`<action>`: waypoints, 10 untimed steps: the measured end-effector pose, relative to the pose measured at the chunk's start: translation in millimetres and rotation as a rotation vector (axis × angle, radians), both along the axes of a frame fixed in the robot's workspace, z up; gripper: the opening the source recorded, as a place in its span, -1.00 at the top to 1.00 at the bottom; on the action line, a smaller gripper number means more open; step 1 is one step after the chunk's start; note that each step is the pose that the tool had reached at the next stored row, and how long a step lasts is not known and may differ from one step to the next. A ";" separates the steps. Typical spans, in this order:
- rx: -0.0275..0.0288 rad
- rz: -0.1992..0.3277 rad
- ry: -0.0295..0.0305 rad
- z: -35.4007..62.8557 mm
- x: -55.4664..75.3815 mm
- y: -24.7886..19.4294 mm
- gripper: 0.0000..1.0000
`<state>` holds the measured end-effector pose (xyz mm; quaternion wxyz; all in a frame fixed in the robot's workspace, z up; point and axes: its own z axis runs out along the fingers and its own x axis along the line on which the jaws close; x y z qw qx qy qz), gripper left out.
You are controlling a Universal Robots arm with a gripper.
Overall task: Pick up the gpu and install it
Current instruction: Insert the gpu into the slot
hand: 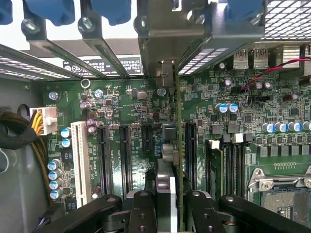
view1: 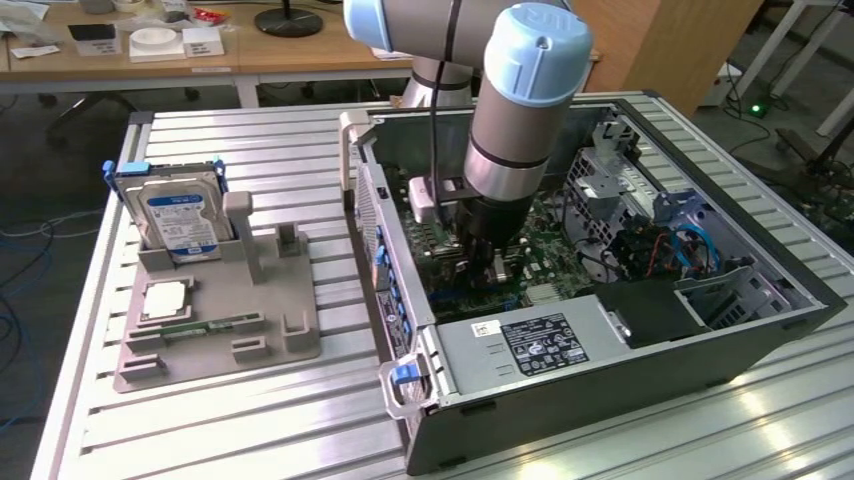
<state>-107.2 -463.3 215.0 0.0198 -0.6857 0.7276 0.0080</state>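
Your arm [view1: 521, 110] comes down steeply from the far side into the open computer case [view1: 747, 330], the grey wrist with its pale blue cap uppermost, the black gripper [view1: 491, 262] low inside, over the motherboard [view1: 547, 255].

The wrist view gives you what the exterior view hides: the gripper [hand: 170, 196] is closed narrowly on the gpu [hand: 171, 145], black fingers [hand: 142, 208] on either side of the card's near end. The card stands on edge, thin, with its green board edge running away toward the case's rear bracket frame [hand: 167, 43]. It sits among the black expansion slots [hand: 125, 155], with a white slot [hand: 81, 160] off to one side and an empty CPU socket [hand: 284, 184] to the other. You can't tell whether the card is fully seated in a slot.

Exterior view adds the surroundings: a grey parts holder [view1: 220, 310] on the slatted table [view1: 227, 430], at the exterior view's left of the case. It carries a hard drive [view1: 180, 215] standing upright with a blue-and-white label, print too small to read, and a square silver CPU [view1: 168, 298] lying flat nearer you. The power supply [view1: 534, 345] at the near side of the case bears a black label, text unreadable. A white sticker shows on the case rear wall in the wrist view, not legible.
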 end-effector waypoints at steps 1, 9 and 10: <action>0.0004 0.000 -0.0003 -2.2 0.0 0.0 0.44; -0.0008 0.000 0.0004 -5.6 -0.2 0.1 0.44; -0.0008 0.000 0.0004 -5.6 -0.2 0.1 0.44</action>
